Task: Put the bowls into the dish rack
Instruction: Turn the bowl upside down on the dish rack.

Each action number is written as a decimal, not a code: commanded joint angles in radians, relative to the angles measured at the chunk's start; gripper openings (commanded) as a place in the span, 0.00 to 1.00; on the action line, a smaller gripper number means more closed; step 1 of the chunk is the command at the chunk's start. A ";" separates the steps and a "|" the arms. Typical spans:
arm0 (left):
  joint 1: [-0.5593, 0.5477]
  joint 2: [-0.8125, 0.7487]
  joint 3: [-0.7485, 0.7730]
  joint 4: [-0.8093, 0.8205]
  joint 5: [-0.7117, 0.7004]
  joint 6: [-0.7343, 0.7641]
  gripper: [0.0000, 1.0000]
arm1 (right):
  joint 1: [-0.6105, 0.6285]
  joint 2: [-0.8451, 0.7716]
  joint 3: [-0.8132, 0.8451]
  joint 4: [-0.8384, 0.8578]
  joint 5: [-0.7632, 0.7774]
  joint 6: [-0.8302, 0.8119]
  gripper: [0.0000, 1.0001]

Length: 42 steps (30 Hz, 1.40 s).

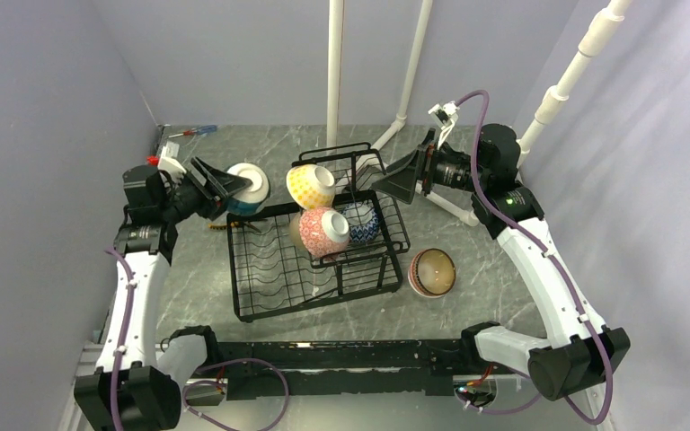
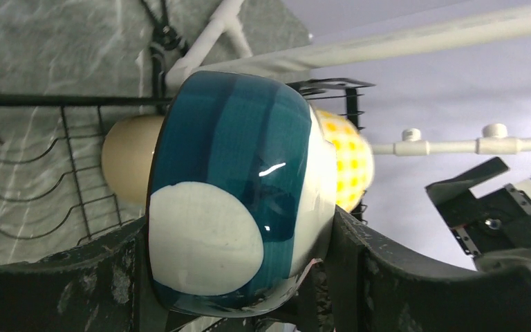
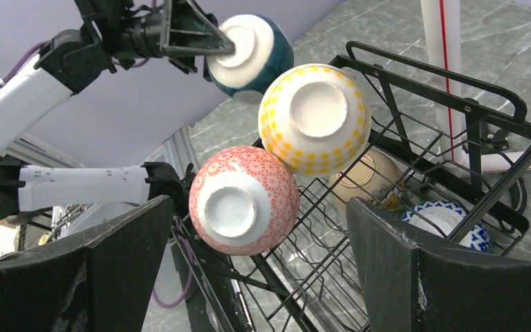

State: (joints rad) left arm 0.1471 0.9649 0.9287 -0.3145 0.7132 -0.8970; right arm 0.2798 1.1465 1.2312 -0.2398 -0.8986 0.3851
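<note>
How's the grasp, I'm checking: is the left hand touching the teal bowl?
Touching. Left wrist view: the left hand clamps the teal bowl between both fingers.

**Flat overhead light, soft close-up edges**

Top view is bright and even, lit from above. There's only faint shadow under the dish rack (image 1: pixel 260 296) on the table (image 1: pixel 494 310), and a pale sheen along its near edge. Left wrist: small white glare streak on the teal bowl (image 2: pixel 249 173). My left gripper's fingers (image 2: pixel 401 277) along the bottom are blurry, and the far wall is washed out. Right wrist: my right gripper's fingers (image 3: pixel 429 277) are dark and soft. The pink bowl (image 3: pixel 243 200) and the rack wires are crisp.
</note>
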 commanded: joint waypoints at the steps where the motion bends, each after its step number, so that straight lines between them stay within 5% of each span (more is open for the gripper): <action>1: 0.005 -0.018 -0.040 0.031 -0.002 0.018 0.03 | -0.004 -0.003 -0.001 0.017 -0.007 -0.015 1.00; 18: -0.016 0.103 -0.238 0.160 0.019 0.012 0.02 | -0.004 -0.006 -0.015 0.024 -0.002 -0.009 1.00; 42: -0.128 0.293 -0.206 0.151 -0.135 0.140 0.03 | -0.004 0.013 -0.022 0.036 -0.006 -0.015 1.00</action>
State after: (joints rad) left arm 0.0246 1.2579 0.6781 -0.2169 0.5838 -0.7940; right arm 0.2798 1.1599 1.2098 -0.2386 -0.8982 0.3851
